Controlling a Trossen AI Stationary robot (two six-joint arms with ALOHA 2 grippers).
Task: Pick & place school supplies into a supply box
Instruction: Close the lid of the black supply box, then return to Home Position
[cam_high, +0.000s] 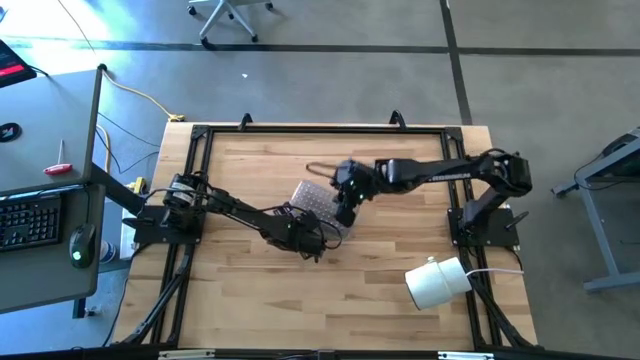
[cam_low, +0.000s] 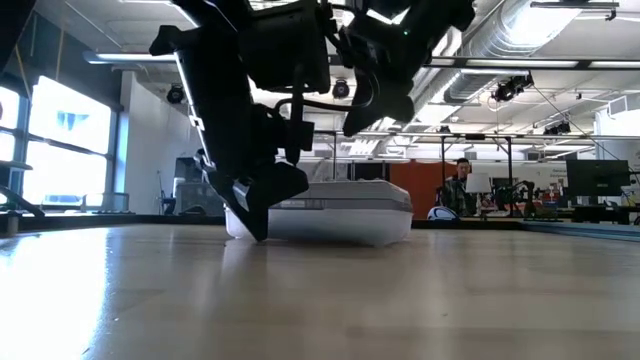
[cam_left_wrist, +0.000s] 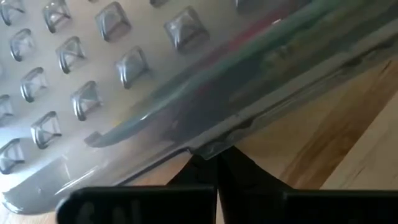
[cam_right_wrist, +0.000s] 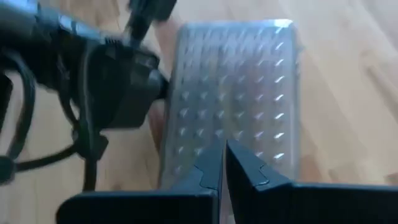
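A: Where does the supply box (cam_high: 322, 203) lie?

B: Just above the table's (cam_high: 350, 300) centre, lid down; coloured supplies (cam_left_wrist: 249, 43) show dimly through the dotted lid. No loose supplies show on the wood.

A: And the grippers?

B: The left gripper (cam_left_wrist: 216, 163) sits at the box's 7 o'clock corner, its fingers pinched together, tips against the lid's rim, grasping nothing. The right gripper (cam_right_wrist: 224, 163) hangs over the box's 1 o'clock end, fingers likewise clenched and empty, pointing down onto the lid.

A: What step is this, in your judgement?

B: Apparently the lid's closing or latching. To do it well, the right gripper should press squarely on the lid near the rim, while the left steadies the corner so the box does not slide.

A: Anything else?

B: A white roll (cam_high: 437, 282) lies well apart at 4 o'clock.
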